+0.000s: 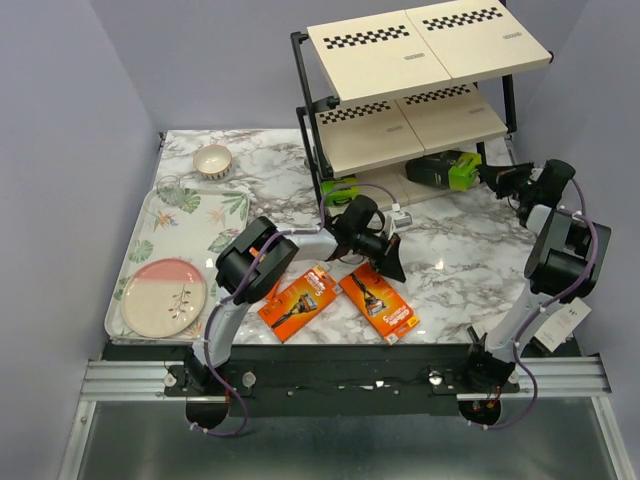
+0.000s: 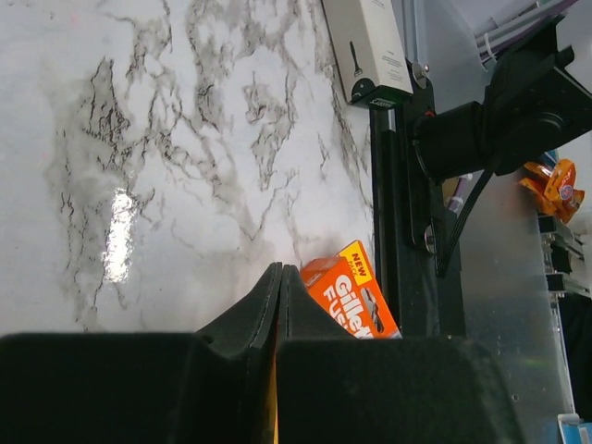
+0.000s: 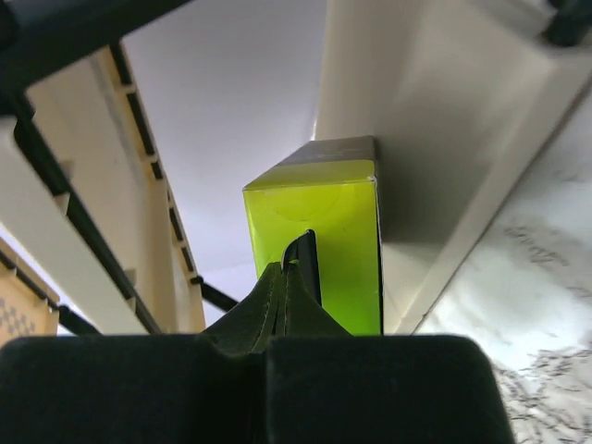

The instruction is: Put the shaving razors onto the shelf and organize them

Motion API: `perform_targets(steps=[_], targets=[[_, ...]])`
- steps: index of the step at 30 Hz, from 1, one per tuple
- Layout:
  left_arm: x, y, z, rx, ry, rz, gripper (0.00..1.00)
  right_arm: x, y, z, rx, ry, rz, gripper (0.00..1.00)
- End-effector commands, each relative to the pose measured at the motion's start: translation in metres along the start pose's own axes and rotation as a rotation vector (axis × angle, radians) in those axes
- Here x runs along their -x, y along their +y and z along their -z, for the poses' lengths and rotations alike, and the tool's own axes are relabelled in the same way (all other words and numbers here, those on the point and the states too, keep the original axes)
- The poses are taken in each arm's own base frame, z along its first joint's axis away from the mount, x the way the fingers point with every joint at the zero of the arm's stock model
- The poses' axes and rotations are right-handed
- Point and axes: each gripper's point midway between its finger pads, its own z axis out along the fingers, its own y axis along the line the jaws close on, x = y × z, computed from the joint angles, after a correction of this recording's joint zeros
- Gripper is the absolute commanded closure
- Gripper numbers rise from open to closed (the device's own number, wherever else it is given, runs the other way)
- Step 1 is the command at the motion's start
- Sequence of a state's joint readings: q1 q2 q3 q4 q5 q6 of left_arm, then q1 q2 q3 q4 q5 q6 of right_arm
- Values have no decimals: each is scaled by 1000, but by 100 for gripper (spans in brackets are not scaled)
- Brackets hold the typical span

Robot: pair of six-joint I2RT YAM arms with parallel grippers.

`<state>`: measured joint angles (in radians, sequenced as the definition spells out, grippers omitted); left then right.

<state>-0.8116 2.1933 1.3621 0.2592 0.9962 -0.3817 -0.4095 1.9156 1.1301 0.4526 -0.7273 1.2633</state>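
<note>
The bright orange flat razor pack (image 1: 383,303) I judge to be next lies on the white marble tabletop (image 1: 455,260), lower middle of the top view, with its long axis running from upper left to lower right. My left gripper (image 2: 279,273) is right at its upper end, clearly the nearer hand. The fingers are drawn almost together with only a slit between, and I cannot tell whether they pinch anything. A second orange pack (image 1: 298,300) lies just left of it, angled the other way and close enough to get nudged. My right gripper (image 3: 291,264), fingers pressed together, butts the lime-green end of a black pack (image 1: 440,168) on the bottom tier of the black-framed, beige-boarded shelf (image 1: 430,45) at upper right. Another green-ended pack (image 1: 338,188) sits at that tier's left. Between the orange pack and the shelf, my own left forearm and the front post look like the obstacles. A floral tray (image 1: 190,215) lies far left.
</note>
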Motion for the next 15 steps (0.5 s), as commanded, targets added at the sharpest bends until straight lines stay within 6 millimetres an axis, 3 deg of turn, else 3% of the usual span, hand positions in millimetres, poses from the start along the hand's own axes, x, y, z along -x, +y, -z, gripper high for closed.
perform_targets(steps=[1, 10, 15], targets=[[13, -21, 5, -17, 0, -78, 92, 15, -20, -1, -24, -57, 3, 99], [9, -35, 2, -3, 31, -112, 89, -39, -93, 1, -330, -3, -190, 99], [4, -43, 9, 6, 57, -110, 89, -70, -81, -14, -318, 45, -241, 100]])
